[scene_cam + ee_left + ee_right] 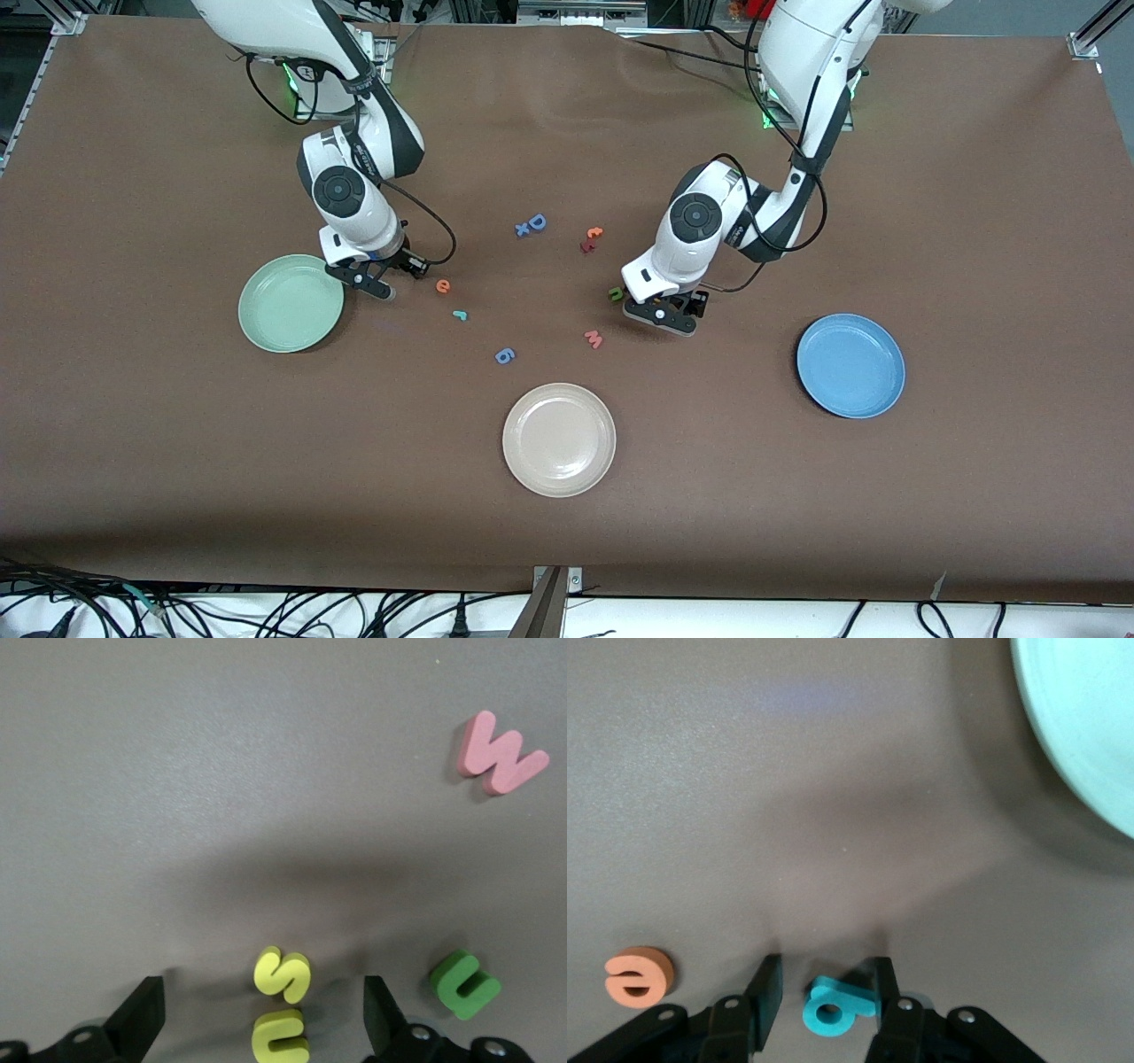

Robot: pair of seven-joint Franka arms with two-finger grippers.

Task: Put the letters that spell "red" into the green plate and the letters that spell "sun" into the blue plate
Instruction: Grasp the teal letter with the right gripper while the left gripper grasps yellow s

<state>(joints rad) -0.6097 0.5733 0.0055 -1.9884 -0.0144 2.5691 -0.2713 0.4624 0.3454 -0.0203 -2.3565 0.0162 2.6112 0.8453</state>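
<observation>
Beside the green plate [291,303], the right claw [822,992] narrows around the teal "d" [833,1010], not yet pinching; centre it first. Left claw [261,1014] waits wide open, straddling the yellow "s" [283,974] on the tabletop [797,496].

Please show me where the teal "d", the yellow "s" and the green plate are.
teal "d" [831,1010]: right wrist view, on its round bowl.
yellow "s" [283,974]: left wrist view, on its middle curve.
green plate [291,304]: front view, on its flat bare centre.
</observation>
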